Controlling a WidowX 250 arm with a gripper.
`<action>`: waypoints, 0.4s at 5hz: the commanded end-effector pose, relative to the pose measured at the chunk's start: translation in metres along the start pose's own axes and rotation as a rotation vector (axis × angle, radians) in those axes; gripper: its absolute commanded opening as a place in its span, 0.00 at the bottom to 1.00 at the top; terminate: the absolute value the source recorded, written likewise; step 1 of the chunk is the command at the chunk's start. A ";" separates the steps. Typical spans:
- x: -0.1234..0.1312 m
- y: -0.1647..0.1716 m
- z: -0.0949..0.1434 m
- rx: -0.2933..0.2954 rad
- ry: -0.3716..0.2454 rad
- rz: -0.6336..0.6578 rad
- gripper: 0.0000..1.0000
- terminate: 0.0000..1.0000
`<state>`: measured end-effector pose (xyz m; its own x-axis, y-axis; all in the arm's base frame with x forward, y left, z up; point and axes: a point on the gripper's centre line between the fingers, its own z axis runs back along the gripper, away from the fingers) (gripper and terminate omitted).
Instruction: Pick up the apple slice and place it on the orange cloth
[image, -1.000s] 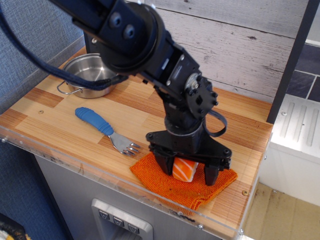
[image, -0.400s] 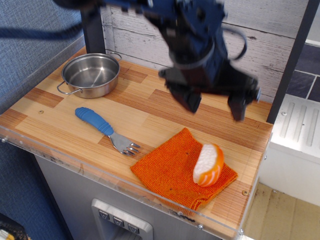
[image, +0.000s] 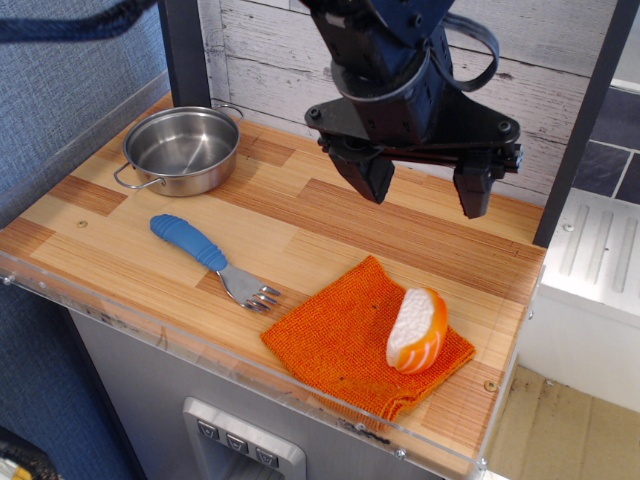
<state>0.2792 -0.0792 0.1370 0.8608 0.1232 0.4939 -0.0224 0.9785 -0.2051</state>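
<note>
Observation.image shows the black tool (image: 420, 190) now lifted clear, jaws spread and empty; the glossy orange-and-white apple slice (image: 417, 330) rests on the square orange knitted cloth (image: 340, 340), toward three o'clock. Placement looks done.

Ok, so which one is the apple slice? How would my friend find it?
Look at the wooden counter, then at the orange cloth near its front edge. The apple slice sits on the cloth's right side, tipped on its edge. It is the only small glossy piece, orange with pale stripes and a white face, unlike the fork and pot.
</note>
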 end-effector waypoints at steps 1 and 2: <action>0.011 -0.006 0.018 -0.017 -0.049 -0.005 1.00 0.00; 0.011 -0.006 0.018 -0.017 -0.049 -0.005 1.00 1.00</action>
